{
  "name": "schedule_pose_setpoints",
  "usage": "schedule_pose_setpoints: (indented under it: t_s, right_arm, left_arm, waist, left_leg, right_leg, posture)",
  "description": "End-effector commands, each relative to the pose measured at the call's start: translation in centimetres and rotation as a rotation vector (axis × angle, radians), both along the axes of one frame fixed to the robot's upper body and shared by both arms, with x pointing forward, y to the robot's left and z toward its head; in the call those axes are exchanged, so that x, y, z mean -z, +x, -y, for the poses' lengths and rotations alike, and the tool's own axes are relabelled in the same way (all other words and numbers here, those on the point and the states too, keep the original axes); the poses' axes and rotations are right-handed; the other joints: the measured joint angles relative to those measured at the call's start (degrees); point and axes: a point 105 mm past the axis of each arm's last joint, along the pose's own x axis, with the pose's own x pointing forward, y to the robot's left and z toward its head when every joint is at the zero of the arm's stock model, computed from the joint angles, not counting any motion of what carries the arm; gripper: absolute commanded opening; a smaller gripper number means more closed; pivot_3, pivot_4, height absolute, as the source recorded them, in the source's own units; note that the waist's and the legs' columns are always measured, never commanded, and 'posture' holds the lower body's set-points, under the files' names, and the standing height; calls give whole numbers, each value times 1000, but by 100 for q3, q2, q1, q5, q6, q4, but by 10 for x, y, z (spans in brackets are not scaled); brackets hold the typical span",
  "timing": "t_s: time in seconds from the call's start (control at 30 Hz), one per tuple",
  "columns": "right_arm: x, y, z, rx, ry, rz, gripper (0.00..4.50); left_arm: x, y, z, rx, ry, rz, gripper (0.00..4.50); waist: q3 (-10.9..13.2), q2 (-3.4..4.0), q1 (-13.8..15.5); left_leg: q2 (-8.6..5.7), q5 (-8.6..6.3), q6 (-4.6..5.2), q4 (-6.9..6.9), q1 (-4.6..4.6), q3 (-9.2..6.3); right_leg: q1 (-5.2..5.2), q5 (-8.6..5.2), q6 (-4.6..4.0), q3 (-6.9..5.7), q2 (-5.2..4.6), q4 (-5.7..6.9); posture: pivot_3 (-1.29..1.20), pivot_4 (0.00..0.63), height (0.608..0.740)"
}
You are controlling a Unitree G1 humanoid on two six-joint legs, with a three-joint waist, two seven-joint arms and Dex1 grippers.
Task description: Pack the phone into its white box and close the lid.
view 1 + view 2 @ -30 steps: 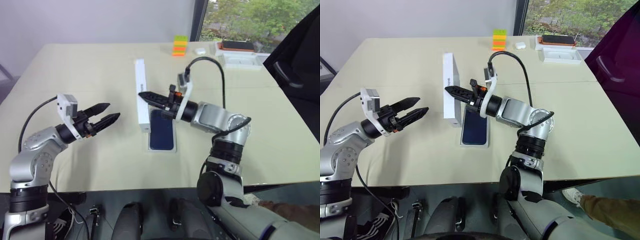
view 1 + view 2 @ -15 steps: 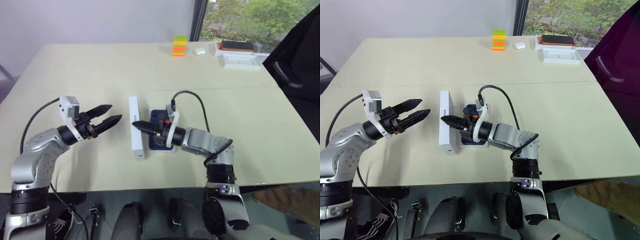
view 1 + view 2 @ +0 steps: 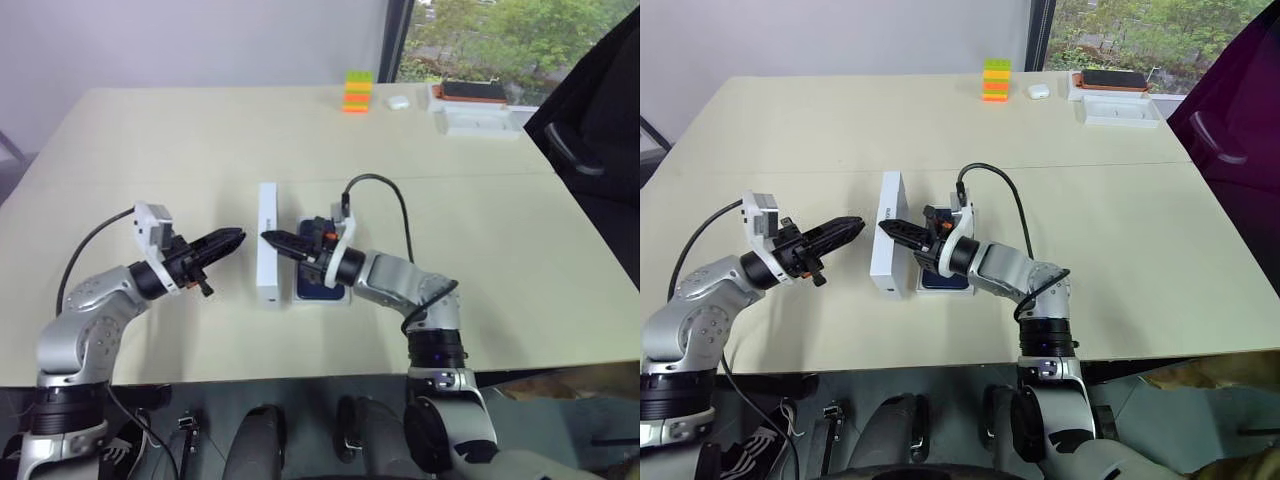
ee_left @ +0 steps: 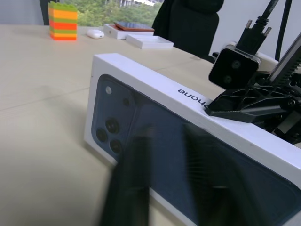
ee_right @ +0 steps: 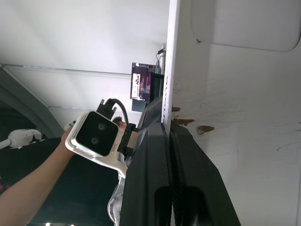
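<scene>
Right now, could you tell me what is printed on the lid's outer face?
A dark blue phone back with camera lenses, on the white lid; the left wrist view shows it best.

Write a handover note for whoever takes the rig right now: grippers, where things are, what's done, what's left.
Right gripper: shut on the lid's top edge, holding it on its side beside the white box.
Left gripper: slightly open and closing, holding nothing, pointing at the lid's printed face.
Done: the phone lies in the white box.
Left: lay the lid over the box and press it closed.
</scene>
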Motion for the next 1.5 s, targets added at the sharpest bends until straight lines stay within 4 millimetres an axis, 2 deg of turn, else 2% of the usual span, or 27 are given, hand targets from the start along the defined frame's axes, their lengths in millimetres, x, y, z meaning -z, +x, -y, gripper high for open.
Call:
schedule_pose_setpoints:
  t_s: [0.03, 0.3, 0.47, 0.6, 0.8, 0.83, 0.93, 1.0, 1.1, 1.23, 1.3, 1.5]
  right_arm:
    - [-8, -3, -4, -12, 39, 22, 0]
    - [-1, 7, 0, 49, 9, 3, 0]
    - [2, 9, 0, 61, 3, -4, 0]
    - [6, 10, 1, 71, -11, -13, 1246]
    - [-4, 16, 16, 93, -65, 80, 4292]
    - [-4, 16, 17, 93, -69, 86, 4410]
    - [-34, 20, 50, 92, -200, 340, 4410]
    - [-44, 17, 73, 79, -328, 524, 4410]
    - [-43, 14, 93, 51, -497, 710, 4410]
    - [-28, 16, 124, 30, -707, 932, 4410]
    - [-23, 16, 129, 11, -728, 951, 4410]
    - [-15, 18, 129, -23, -812, 1071, 4410]
  left_arm:
    - [-3, 5, 7, -4, -2, 41, 94]
    - [10, 10, 23, -11, 4, 43, 94]
    - [11, 11, 24, -12, 4, 42, 94]
    - [13, 11, 23, -15, 6, 36, 0]
    - [16, 10, 25, -7, 5, 23, 0]
    - [16, 10, 25, -6, 5, 23, 0]
    - [20, 10, 33, 11, 6, 19, 0]
    - [19, 13, 38, 19, 2, 23, 0]
    - [19, 14, 45, 40, -5, 24, 0]
    - [21, 17, 63, 88, -19, 26, 0]
    - [22, 19, 74, 107, -36, 23, 0]
    - [25, 18, 90, 142, -44, 15, 0]
  waist:
    - [0, 0, 2]
    - [0, -1, 4]
    - [0, -1, -1]
    - [0, 0, 3]
    - [0, -1, 13]
    - [0, -1, 14]
    - [4, 6, 25]
    - [7, 11, 65]
    - [2, 3, 89]
    - [2, 4, 113]
    - [3, 4, 127]
    - [3, 3, 136]
  left_leg:
    - [0, 0, 0, 0, 0, 0]
    - [0, 0, 0, 0, -1, 5]
    - [2, 0, 0, 0, -1, 7]
    - [3, 0, 0, 0, -1, 6]
    - [2, 0, 0, 0, -1, 7]
    - [2, 0, 0, 0, -1, 7]
    - [0, 0, 0, 1, -2, 10]
    - [-5, 0, 0, 4, -7, 9]
    - [-7, -6, 11, 4, -7, 11]
    - [7, -15, 26, 1, -2, 10]
    - [6, -15, 26, 1, -2, 12]
    - [5, -15, 26, 17, 0, 22]
  right_leg:
    - [0, 0, 0, 0, 0, 0]
    - [0, 1, -1, 1, 0, -2]
    - [-1, 1, -2, 1, 1, -2]
    - [-1, 1, -2, 1, 3, -2]
    - [-1, 1, -2, 0, 1, -2]
    - [-1, 1, -2, 0, 0, -2]
    - [-1, 1, -1, 2, 0, -3]
    - [-2, -2, 3, 2, -3, -7]
    - [-1, -7, 12, 1, 1, -16]
    - [-2, -10, 14, 7, 29, -18]
    - [-3, -10, 14, 6, 28, -16]
    - [-3, -4, 5, 10, 25, -11]
  posture:
    - [0, 150, 740]
    - [0, 150, 740]
    - [0, 150, 740]
    - [0, 150, 740]
    - [0, 150, 740]
    - [0, 150, 740]
    - [0, 150, 740]
    - [0, 150, 740]
    - [0, 150, 740]
    - [0, 150, 740]
    - [0, 150, 740]
    - [0, 150, 740]
